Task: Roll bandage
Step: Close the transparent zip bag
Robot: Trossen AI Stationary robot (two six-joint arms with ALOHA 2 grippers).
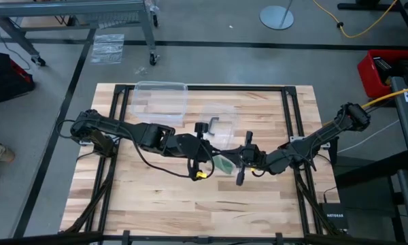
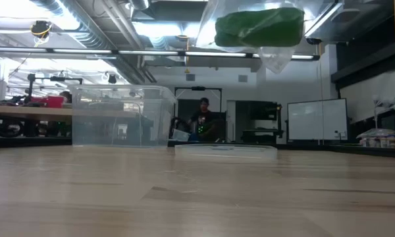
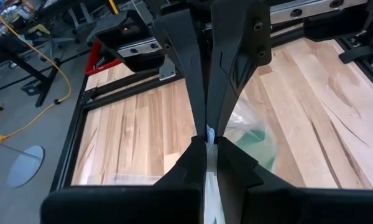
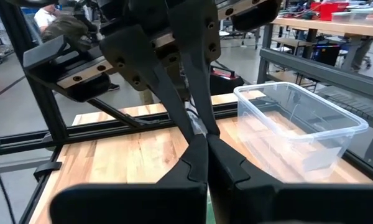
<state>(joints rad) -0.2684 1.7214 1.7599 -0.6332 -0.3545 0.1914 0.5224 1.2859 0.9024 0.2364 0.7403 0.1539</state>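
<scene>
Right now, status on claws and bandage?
Both claws shut on the clear bag, left claw and right claw, held up mid-table. Green bandage inside the bag, clear of the table. Empty bin behind, nothing blocking.

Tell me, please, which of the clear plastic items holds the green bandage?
The clear plastic bag, held up off the table, holds the bandage; the clear bin and flat lid sit on the table without it.

The bandage (image 2: pixel 258 26) is veiled by the clear bag (image 2: pixel 276 56), whose top leaves the low view.
</scene>
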